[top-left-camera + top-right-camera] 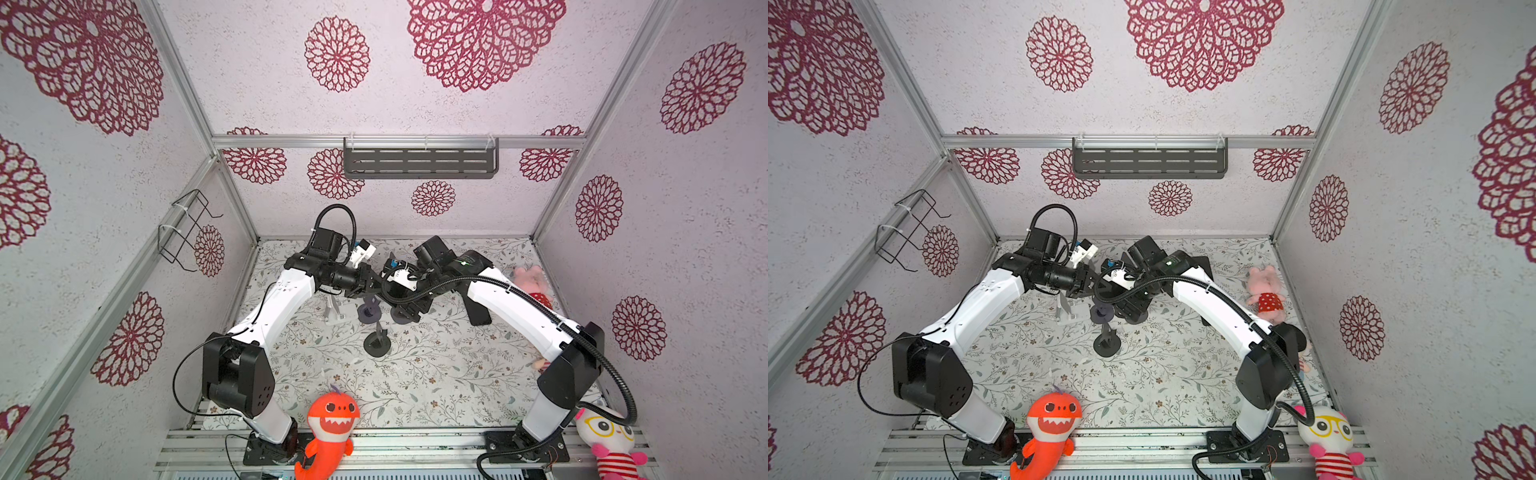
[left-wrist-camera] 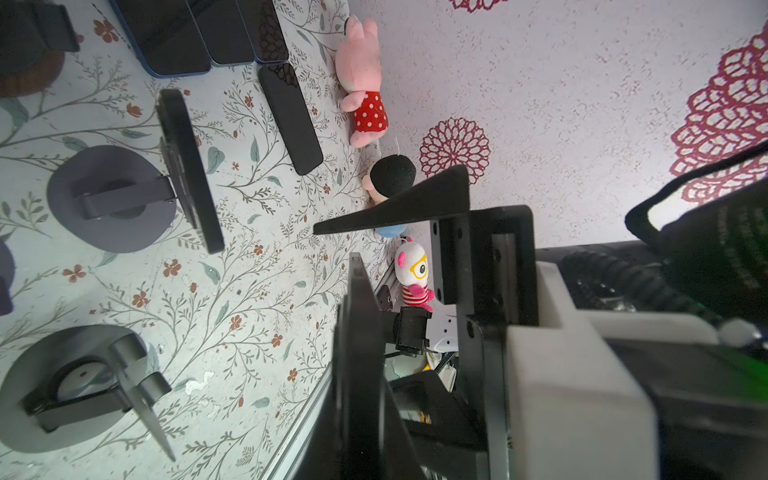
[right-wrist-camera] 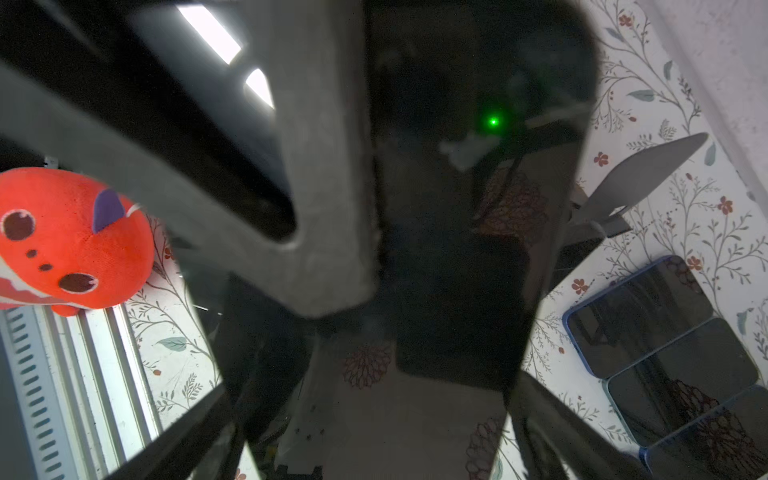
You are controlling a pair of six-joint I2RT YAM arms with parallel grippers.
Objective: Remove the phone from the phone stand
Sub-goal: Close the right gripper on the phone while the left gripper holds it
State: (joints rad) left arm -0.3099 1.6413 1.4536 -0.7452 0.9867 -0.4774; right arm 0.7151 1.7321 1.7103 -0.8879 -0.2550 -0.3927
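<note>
Black phone (image 3: pixel 457 291) between wide-open right end effector (image 1: pixel 409 309) jaws (contact unclear).

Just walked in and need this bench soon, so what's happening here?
The right gripper hangs over the phone stands on the floral table, fingers spread wide around a dark phone; whether it grips yet is unclear. The left gripper is shut, close beside it. Other phones lie flat on the table.
</note>
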